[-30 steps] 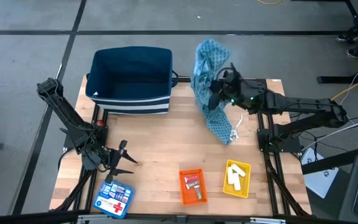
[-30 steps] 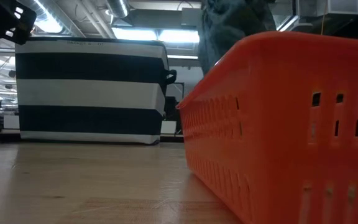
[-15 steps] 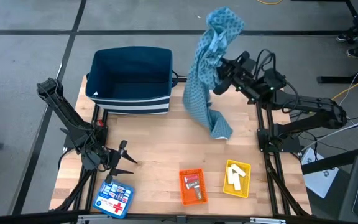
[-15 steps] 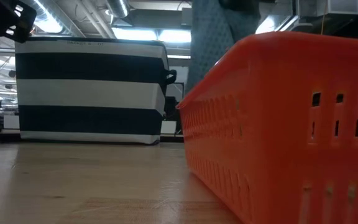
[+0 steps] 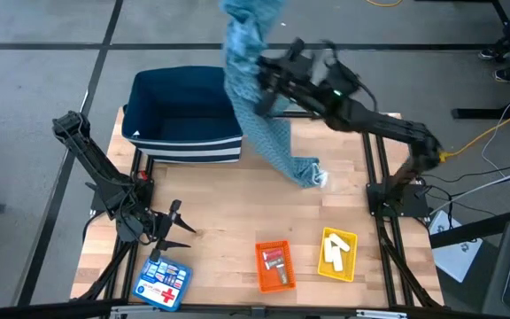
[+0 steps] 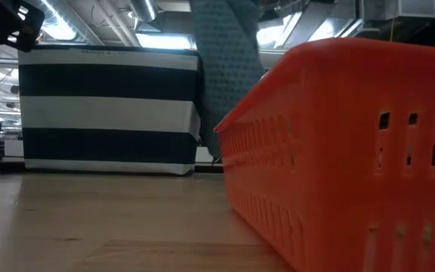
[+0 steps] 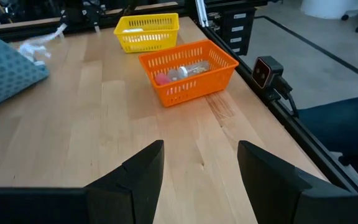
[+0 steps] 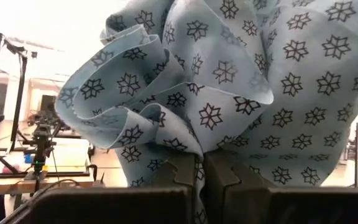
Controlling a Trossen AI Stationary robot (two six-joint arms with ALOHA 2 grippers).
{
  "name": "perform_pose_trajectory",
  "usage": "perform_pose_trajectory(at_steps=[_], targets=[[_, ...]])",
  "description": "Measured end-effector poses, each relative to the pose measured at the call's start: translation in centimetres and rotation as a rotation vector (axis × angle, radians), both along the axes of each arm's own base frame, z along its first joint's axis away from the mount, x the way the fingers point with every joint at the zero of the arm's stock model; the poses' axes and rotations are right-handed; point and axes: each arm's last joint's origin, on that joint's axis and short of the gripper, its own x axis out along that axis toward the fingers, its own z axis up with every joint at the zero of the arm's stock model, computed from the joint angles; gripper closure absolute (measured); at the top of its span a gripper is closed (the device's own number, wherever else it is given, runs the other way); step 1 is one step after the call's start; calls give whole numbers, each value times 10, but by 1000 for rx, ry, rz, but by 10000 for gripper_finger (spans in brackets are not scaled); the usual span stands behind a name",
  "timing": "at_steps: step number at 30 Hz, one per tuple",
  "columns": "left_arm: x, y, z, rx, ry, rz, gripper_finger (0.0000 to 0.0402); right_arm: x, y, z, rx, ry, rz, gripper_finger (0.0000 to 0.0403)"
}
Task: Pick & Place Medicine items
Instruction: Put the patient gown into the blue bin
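The medicine items lie in two small trays near the table's near edge. Red and greyish packets (image 5: 275, 260) sit in the orange tray (image 5: 263, 268), and white sticks (image 5: 334, 251) in the yellow tray (image 5: 351, 265). My right gripper (image 5: 259, 84) is raised high by the navy striped bin (image 5: 184, 111), shut on the blue patterned cloth (image 5: 268, 133). My left gripper (image 5: 181, 229) waits open, low at the near left. In its wrist view the orange tray (image 7: 229, 61) and yellow tray (image 7: 146, 23) lie ahead of it. My right gripper pinches a bunched, many-folded part of the blue patterned cloth (image 8: 197, 146) near its upper end, between both fingers (image 8: 182, 171). The cloth billows above the fingers and hangs long below them. Its lower end (image 5: 306, 172) reaches down to the table; I cannot tell whether it touches.
A flat blue box with a red cross (image 5: 162, 283) lies at the near left corner. The navy striped bin (image 6: 108, 109) stands at the far left. Bare wood lies between the bin and the trays. The orange tray (image 6: 353, 143) fills the low view's right side.
My right gripper has risen and swung toward the table's far left, ending beside the bin, still shut on the cloth. The cloth has been drawn out long below it, and its lower end has moved a little toward the far left.
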Motion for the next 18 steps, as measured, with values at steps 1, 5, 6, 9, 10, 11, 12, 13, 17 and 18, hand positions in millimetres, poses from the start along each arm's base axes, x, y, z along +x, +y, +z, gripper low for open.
perform_pose_trajectory(at_steps=[1,5,6,9,10,11,12,13,17,18], targets=[[0,0,0,0,0,0,201,9,-5,5,-4,1,6,398],[0,0,0,8,-1,-3,201,44,-26,15,8,26,52,398],[0,0,0,8,-1,-3,201,52,-33,14,19,43,66,398],[0,0,0,8,-1,-3,201,73,-52,-14,61,61,89,398],[0,0,0,9,0,-4,201,77,-59,-28,95,102,89,398],[0,0,0,9,0,-4,201,81,-67,-38,124,131,80,398],[0,0,0,7,-1,-4,201,82,-75,-47,154,163,64,398],[0,0,0,8,0,-4,201,83,-84,-56,183,203,49,398],[0,0,0,8,-1,-4,201,88,-106,-85,255,296,44,398],[0,0,0,9,0,-4,201,89,-108,-90,272,316,73,398]])
